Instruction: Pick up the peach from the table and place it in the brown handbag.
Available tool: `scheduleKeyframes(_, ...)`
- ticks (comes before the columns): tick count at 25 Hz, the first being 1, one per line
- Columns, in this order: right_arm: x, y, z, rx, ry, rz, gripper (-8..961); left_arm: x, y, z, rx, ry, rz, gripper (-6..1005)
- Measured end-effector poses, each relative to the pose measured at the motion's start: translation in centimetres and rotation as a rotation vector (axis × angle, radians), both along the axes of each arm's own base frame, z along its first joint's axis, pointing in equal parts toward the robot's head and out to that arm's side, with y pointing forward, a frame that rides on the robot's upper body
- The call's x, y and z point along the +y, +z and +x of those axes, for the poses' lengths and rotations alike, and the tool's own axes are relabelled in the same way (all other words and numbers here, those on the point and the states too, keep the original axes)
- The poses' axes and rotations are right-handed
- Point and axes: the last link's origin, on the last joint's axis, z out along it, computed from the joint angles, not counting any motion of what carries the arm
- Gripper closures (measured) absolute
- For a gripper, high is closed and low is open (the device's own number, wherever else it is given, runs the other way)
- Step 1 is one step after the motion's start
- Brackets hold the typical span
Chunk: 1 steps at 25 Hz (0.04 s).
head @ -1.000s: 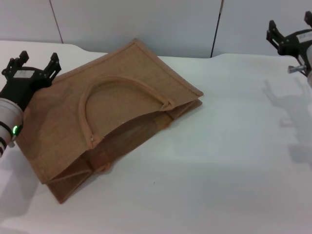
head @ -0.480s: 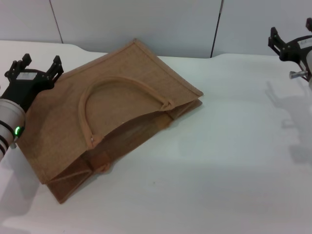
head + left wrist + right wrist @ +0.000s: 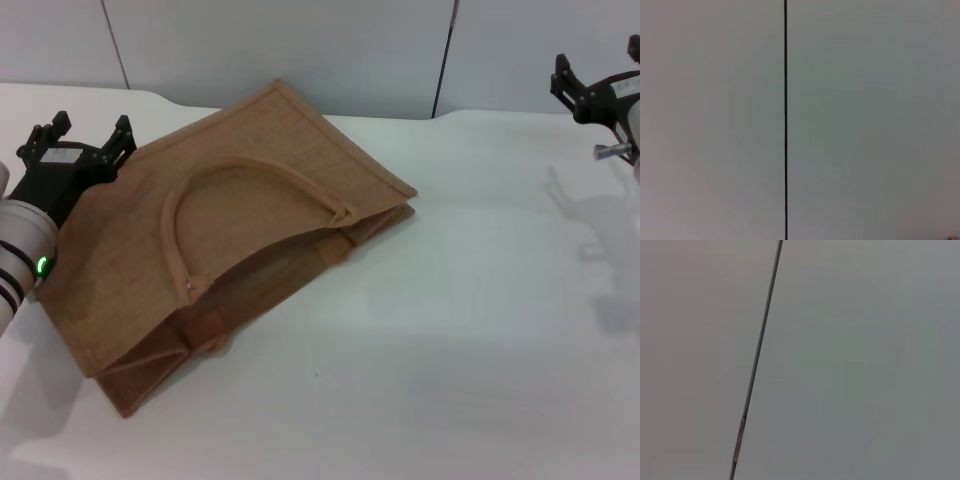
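While the white tabletop [image 3: 480, 340] spreads bare at the front, the brown handbag [image 3: 230, 240] lies flat on its side left of centre, mouth facing forward and one arched handle [image 3: 240, 185] on top. At its far left corner hovers the left gripper [image 3: 78, 150], fingers spread and holding nothing. Farther right, the right gripper [image 3: 600, 85] hangs raised, fingers parted, empty. No peach shows in any view.

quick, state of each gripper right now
left gripper: open, empty, at the brown handbag's left edge.
right gripper: open, empty, raised at far right.
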Motion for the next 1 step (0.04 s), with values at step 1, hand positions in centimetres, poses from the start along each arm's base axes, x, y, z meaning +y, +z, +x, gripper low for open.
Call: scheduleKeyframes(1,0.0,0.0,0.0,0.0,0.0,0.0,61,0.0,0.0,0.0,0.0,0.0,0.0,170)
